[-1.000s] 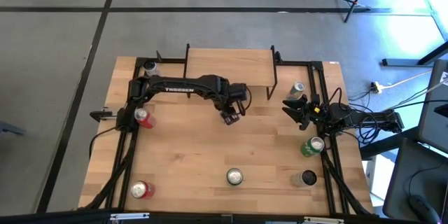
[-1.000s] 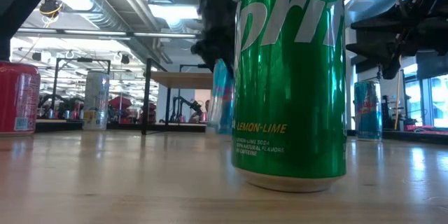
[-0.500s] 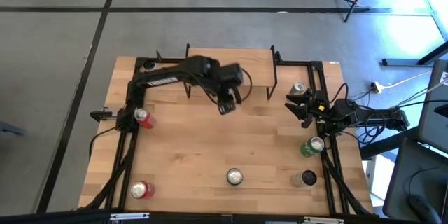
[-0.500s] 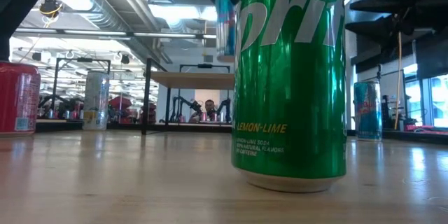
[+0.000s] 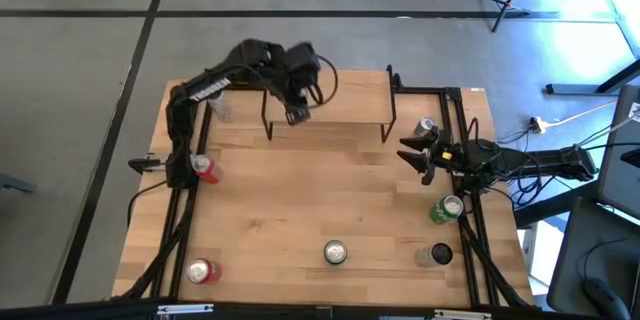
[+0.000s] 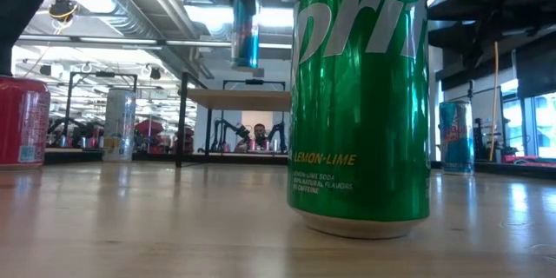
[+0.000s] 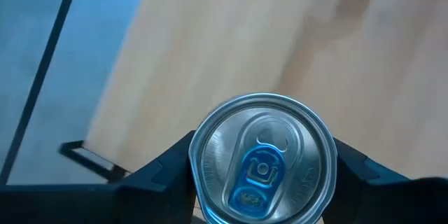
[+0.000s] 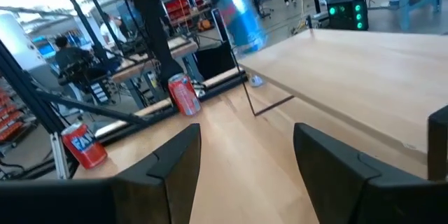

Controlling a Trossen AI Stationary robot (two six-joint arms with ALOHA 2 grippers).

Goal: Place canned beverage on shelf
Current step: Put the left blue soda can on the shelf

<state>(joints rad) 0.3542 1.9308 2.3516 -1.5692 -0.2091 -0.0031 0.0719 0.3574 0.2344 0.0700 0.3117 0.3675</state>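
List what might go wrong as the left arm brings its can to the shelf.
1. The left pincer holds the slim blue can in the air above the low wood-topped shelf; released from there, it would likely tip.
2. In the high view the can hangs near the shelf's left front edge, so it may land part way off the top.
3. The right pincer waits open just past the shelf's right end, beside a silver-topped can.

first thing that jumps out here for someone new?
The left gripper, shut on a blue can, hangs in the air above the left end of the shelf. In the low view a green Sprite can fills the foreground. The right gripper waits open at the table's right edge beside another can.
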